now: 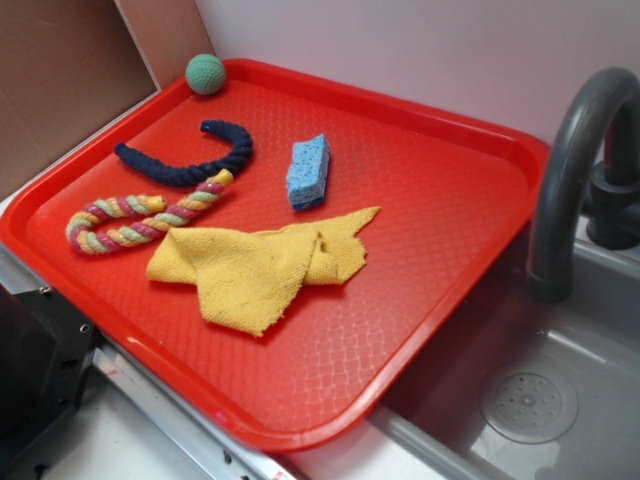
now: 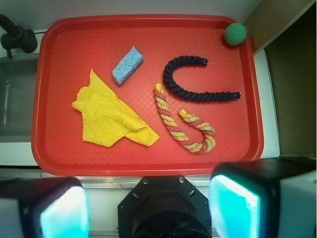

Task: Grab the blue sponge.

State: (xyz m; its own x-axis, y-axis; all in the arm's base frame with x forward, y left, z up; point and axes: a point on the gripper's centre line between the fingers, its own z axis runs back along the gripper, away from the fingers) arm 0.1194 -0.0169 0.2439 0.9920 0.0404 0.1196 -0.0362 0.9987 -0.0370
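The blue sponge (image 1: 308,172) (image 2: 127,65) lies flat on the red tray (image 1: 440,270) (image 2: 148,163), beside the upper corner of a yellow cloth. My gripper (image 2: 148,208) shows only in the wrist view, high above the tray's near edge and well away from the sponge. Its two cyan pads (image 2: 233,206) stand wide apart with nothing between them, so it is open. The exterior view does not show the gripper.
On the tray also lie a crumpled yellow cloth (image 1: 260,265) (image 2: 109,116), a dark navy rope (image 1: 195,160) (image 2: 190,82), a striped rope (image 1: 140,215) (image 2: 185,124) and a green ball (image 1: 205,73) (image 2: 235,33). A grey sink (image 1: 560,400) with a dark faucet (image 1: 580,150) (image 2: 17,37) adjoins the tray.
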